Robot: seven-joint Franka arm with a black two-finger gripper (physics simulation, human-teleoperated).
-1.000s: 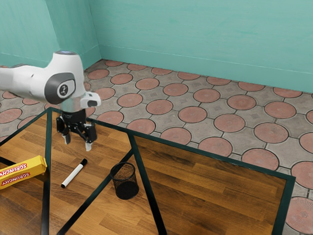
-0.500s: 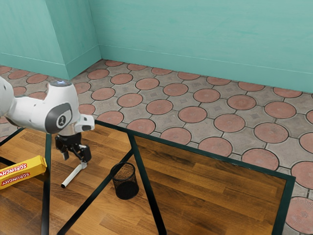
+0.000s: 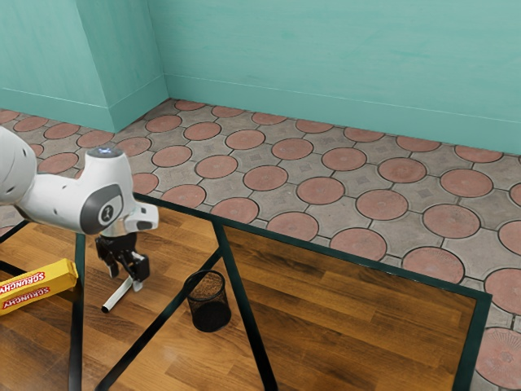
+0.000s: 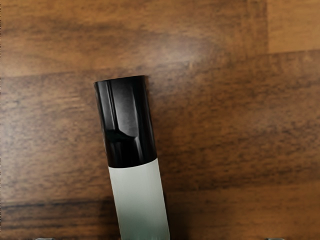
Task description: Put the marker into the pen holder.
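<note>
1 marker (image 4: 134, 185) lies near the pen holder (image 3: 210, 306), under the gripper (image 3: 126, 282), whose 2 fingers stand apart.

High side view, close wrist view

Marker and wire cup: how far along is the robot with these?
Reaching looks about done: the open pincer is low over the marker, by its black cap. Nothing is gripped yet. Left: gripping, lifting and dropping it into the cup, which stands apart.
</note>
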